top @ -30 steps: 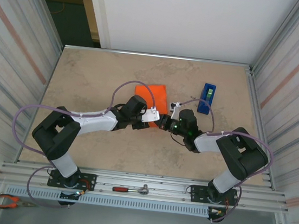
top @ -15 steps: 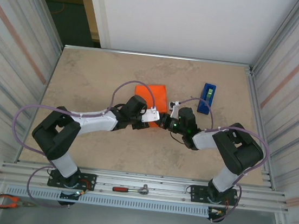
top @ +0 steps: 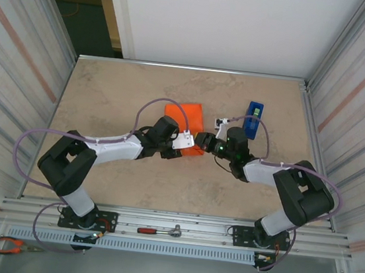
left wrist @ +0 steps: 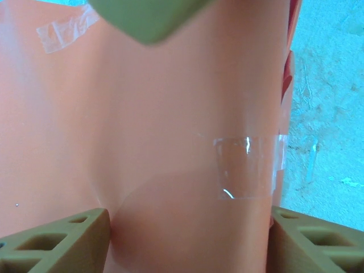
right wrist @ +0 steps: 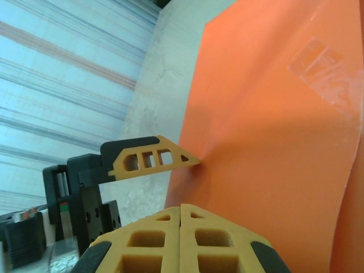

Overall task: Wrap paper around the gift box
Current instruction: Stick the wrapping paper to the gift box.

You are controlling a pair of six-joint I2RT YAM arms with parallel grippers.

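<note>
The gift box (top: pixel 185 115) is a squarish parcel wrapped in the orange paper (left wrist: pixel 170 114), lying mid-table. Clear tape strips (left wrist: pixel 245 166) hold the paper's folds. My left gripper (left wrist: pixel 190 230) has its tan fingers (left wrist: pixel 57 242) open astride the parcel's near end, not shut on it. From the right, my right gripper (right wrist: pixel 181 208) is shut with nothing between its fingers, its tip close against the paper (right wrist: pixel 267 125). In the right wrist view one left-hand finger (right wrist: pixel 153 159) dents the paper. From above, the left gripper (top: pixel 191 147) and the right gripper (top: pixel 203 142) meet at the parcel's near right corner.
A blue tape dispenser (top: pixel 252 120) stands upright just right of the parcel, beside the right arm's wrist. A red-handled ratchet (top: pixel 161 230) lies on the front rail and pliers (top: pixel 12 245) at the bottom left. Corrugated walls enclose the table (top: pixel 107 100).
The right arm has swung back and to the right, its gripper now higher along the parcel's right edge. The left jaws have spread slightly. The parcel stays put.
</note>
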